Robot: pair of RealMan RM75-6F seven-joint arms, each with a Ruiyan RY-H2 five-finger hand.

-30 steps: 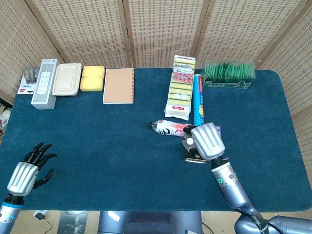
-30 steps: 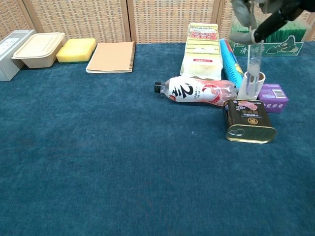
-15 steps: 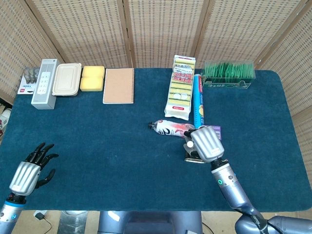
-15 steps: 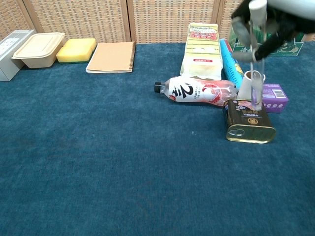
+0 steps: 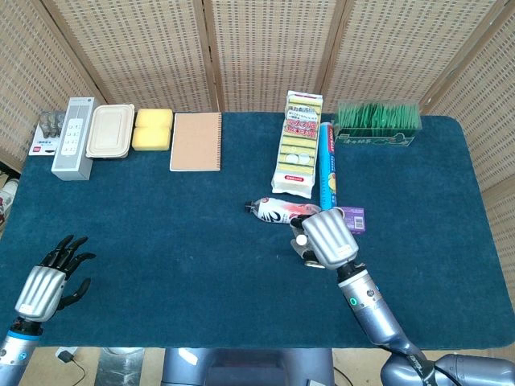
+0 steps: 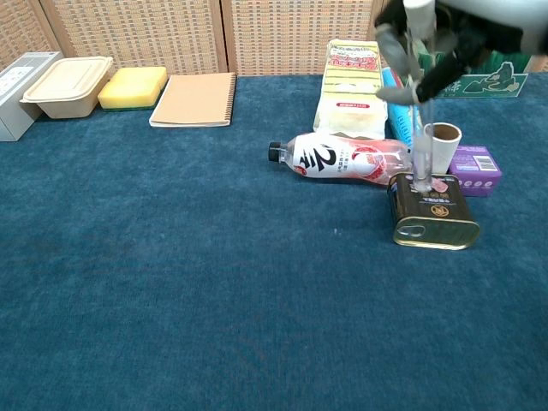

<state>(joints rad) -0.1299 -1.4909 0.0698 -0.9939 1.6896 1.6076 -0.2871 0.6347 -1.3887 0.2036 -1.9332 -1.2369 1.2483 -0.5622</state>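
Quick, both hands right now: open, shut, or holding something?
Left hand: open, fingers spread, holding nothing.
Right hand: above the can; holding a clear plastic tube.

Not much is actually reading clearly here. The plastic bottle [image 6: 342, 159] lying on its side is showing a big black "2" on its white and red label, with smaller print next to it that's too blurry to make out. The yellow packet [image 6: 350, 82] is carrying a red-and-white label with Asian characters I can't read. The tin can [image 6: 432, 210], purple box [image 6: 476, 163] and blue tube [image 6: 400, 107] are showing print too, all illegible.
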